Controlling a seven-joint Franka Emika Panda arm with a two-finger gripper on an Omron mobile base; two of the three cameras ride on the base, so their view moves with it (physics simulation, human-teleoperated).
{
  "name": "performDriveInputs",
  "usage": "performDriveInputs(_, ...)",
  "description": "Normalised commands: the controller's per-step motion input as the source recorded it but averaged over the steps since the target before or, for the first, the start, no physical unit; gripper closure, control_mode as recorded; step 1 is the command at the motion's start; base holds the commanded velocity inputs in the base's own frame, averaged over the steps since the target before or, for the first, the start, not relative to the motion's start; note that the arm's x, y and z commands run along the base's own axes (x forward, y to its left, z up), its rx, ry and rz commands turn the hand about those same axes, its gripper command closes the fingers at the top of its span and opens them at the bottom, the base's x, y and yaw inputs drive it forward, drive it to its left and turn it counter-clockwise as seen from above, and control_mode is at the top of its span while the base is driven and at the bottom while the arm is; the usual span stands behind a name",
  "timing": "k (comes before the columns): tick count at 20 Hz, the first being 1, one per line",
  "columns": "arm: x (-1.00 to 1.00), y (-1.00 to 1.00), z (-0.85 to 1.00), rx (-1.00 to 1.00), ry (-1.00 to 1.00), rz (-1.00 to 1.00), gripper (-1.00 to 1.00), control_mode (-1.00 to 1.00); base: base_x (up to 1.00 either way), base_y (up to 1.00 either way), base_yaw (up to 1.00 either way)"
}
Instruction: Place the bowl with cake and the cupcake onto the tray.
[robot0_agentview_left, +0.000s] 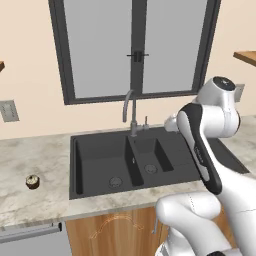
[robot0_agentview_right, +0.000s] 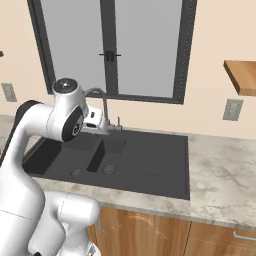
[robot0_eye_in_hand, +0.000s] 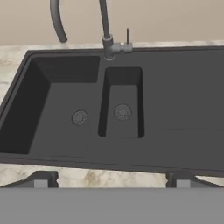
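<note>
Marble counter (robot0_agentview_left: 30, 155) under a big window, black sink (robot0_eye_in_hand: 175, 109) sunk into it. The cupcake (robot0_agentview_left: 33, 182) sits alone on the counter, well off to the left of the pincer (robot0_eye_in_hand: 112, 178), which hangs over the sink's front edge with its 2 tips spread wide, holding nothing. Faucet (robot0_eye_in_hand: 105, 30) is straight ahead of it.

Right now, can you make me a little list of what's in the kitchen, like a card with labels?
cupcake: small, brown wrapper, pale top, alone on the marble counter left of the sink
sink: black, two basins, each with a round drain
faucet: grey, curved, behind the sink
gripper: open, holding nothing, hanging over the sink's front edge
counter: pale marble
window: dark frame, above the sink
wall outlets: one on each side of the window
</note>
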Motion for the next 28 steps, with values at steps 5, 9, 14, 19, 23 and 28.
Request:
performDriveInputs(5, 0.0, 0.0, 0.0, 0.0, 0.0, 0.0, -1.0, 1.0, -0.21, 0.0, 0.0)
performDriveInputs(9, 0.0, 0.0, 0.0, 0.0, 0.0, 0.0, -1.0, 1.0, -0.8, 0.03, 0.03)
performDriveInputs(14, 0.0, 0.0, 0.0, 0.0, 0.0, 0.0, -1.0, 1.0, -0.43, 0.33, 0.02)
performDriveInputs(19, 0.0, 0.0, 0.0, 0.0, 0.0, 0.0, -1.0, 1.0, -0.02, 0.66, 0.0)
performDriveInputs(23, 0.0, 0.0, 0.0, 0.0, 0.0, 0.0, -1.0, 1.0, 0.0, 0.9, 0.0)
performDriveInputs(28, 0.0, 0.0, 0.0, 0.0, 0.0, 0.0, -1.0, 1.0, 0.0, 0.99, 0.0)
